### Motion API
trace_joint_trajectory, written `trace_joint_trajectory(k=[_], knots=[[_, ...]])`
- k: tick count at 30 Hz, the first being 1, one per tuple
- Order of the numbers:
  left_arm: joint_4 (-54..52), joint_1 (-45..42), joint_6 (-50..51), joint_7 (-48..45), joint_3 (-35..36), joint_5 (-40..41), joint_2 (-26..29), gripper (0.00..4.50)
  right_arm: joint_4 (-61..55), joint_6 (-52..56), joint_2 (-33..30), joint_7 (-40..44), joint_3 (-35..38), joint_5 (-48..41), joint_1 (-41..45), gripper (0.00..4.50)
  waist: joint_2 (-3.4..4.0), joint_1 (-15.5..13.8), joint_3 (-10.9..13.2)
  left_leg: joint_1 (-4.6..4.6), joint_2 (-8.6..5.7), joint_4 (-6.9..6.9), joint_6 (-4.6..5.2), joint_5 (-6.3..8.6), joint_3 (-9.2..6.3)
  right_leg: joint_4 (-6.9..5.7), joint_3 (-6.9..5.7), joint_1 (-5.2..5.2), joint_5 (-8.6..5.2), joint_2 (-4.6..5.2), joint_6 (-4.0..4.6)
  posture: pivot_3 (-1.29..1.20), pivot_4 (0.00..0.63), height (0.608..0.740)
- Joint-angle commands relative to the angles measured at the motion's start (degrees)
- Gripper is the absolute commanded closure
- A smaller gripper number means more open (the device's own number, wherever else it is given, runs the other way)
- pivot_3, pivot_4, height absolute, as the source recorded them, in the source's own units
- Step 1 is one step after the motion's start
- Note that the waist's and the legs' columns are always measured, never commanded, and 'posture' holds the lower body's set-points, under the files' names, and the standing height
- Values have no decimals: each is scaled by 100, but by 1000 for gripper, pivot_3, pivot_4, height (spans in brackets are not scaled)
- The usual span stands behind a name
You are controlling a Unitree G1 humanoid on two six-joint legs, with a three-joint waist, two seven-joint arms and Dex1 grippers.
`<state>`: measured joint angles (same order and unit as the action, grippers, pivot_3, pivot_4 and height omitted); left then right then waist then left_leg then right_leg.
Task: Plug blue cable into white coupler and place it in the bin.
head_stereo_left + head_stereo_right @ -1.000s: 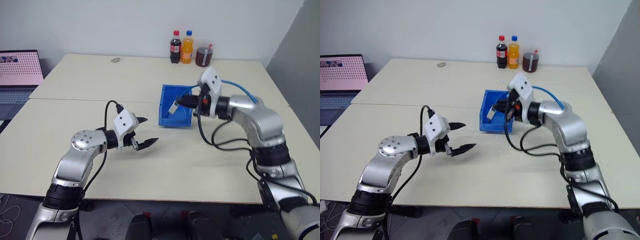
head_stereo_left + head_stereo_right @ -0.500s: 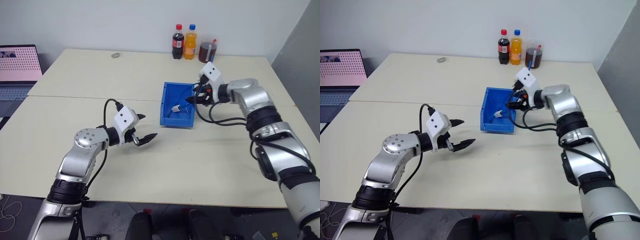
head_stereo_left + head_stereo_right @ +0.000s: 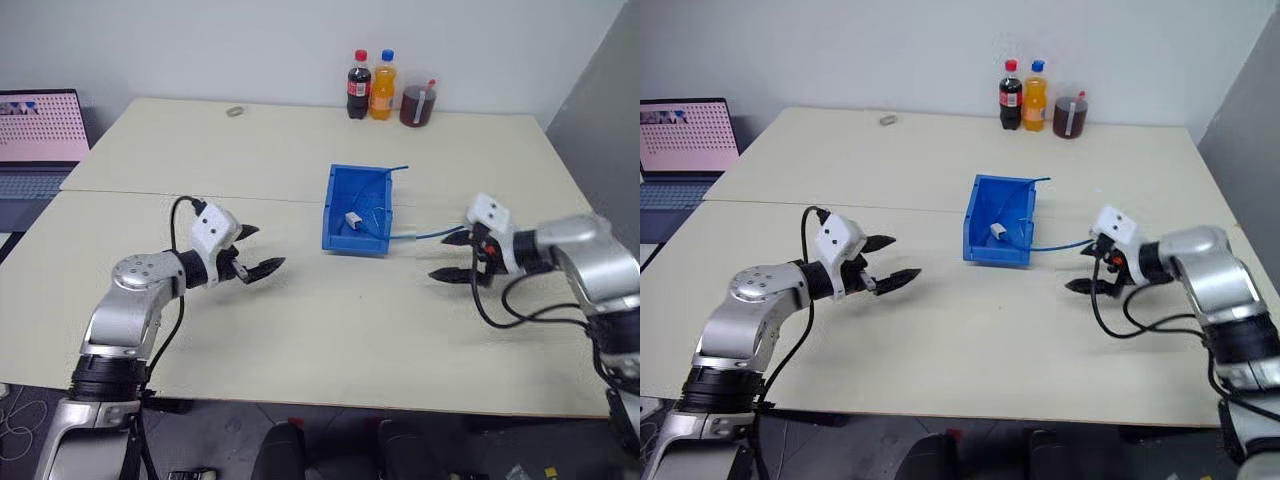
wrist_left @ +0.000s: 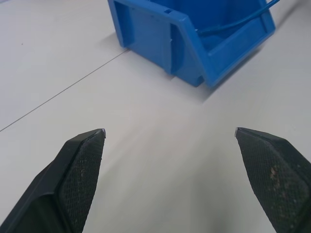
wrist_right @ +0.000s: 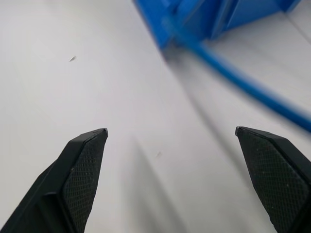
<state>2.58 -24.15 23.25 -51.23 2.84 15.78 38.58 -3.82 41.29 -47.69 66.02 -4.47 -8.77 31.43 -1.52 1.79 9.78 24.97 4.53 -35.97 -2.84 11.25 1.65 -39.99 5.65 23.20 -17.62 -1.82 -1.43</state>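
Blue bin on pale surface, roughly centre, sitting across the seam betw. the two surface halves. White coupler lying inside bin, on its floor. Blue cable running from coupler area inside bin, over bin's right side, then across surface twd right hand; another stretch sticking up past bin's far right corner. Can't tell from here whether plug is seated in coupler.

Left hand off to left of bin, well apart from it, fingers spread wide, nothing betw. them; left wrist view: both fingertips apart over bare surface, bin ahead.

Right hand to right of bin, near cable's loose run, fingers wide apart, gripping nothing; right wrist view: cable crossing surface ahead of the tips, not touching them.

At far edge: cola bottle, orange bottle, cup of dark drink. Laptop at far left.
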Motion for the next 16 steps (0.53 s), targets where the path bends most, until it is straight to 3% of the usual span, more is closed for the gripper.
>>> trace_joint_trajectory(k=[1, 8, 16], knots=[[-237, 50, 122, 14, 283, 199, 109, 0, -860, 356, -208, -339, 907, -371, -740, 16, -1, 9, 0, -5, 0, 0, 0, 0, 1, -1, 1, -2, -1, 0, -4, 0, 150, 740], [-563, 43, 634, 204, 588, 533, 129, 0, -2265, 1169, 215, -911, 2360, -1582, -1540, 16, -3, 41, 1, -8, 1, -3, -1, -1, -2, -8, 4, -3, -13, -5, -30, 0, 150, 740], [-1072, 239, 995, 428, 570, 566, 194, 0, -2047, 989, 468, -1619, 1920, -1626, -1212, 16, -9, 35, 0, -10, -2, -6, -1, -1, -1, -5, 8, -7, -10, -3, -36, 0, 150, 740]])
